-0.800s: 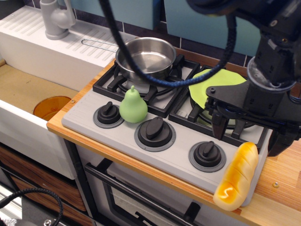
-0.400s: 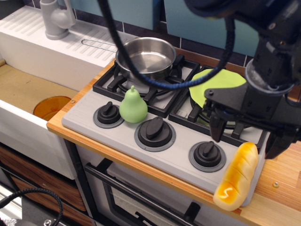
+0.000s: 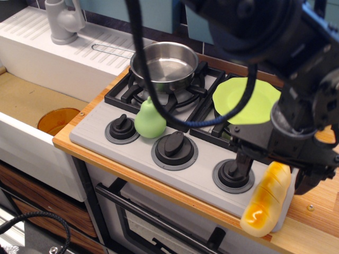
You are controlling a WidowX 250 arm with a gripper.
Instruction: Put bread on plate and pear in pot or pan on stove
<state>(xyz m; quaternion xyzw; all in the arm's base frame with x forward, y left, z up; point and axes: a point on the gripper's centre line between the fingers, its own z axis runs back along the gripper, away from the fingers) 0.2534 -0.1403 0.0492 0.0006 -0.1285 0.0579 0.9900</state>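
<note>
The bread [image 3: 266, 199] lies at the stove's front right corner, half over the wooden counter edge. My gripper [image 3: 273, 174] is open, its two black fingers straddling the loaf's far end, one finger [image 3: 242, 168] to the left and one to the right. The lime-green plate [image 3: 244, 99] lies on the right burner, partly behind the arm. The light-green pear [image 3: 150, 119] stands upright between the left and middle knobs. The steel pot [image 3: 164, 64] sits empty on the left rear burner of the grey stove [image 3: 100, 129].
An orange bowl [image 3: 57, 120] sits in the sink at left. A grey faucet [image 3: 62, 21] stands at the back left on the white drainboard. Three black knobs [image 3: 174, 146] line the stove front. A black cable [image 3: 139, 50] hangs over the pot.
The gripper has come straight down over the loaf's far end. More of the plate now shows. Bread, pear and pot have not moved.
</note>
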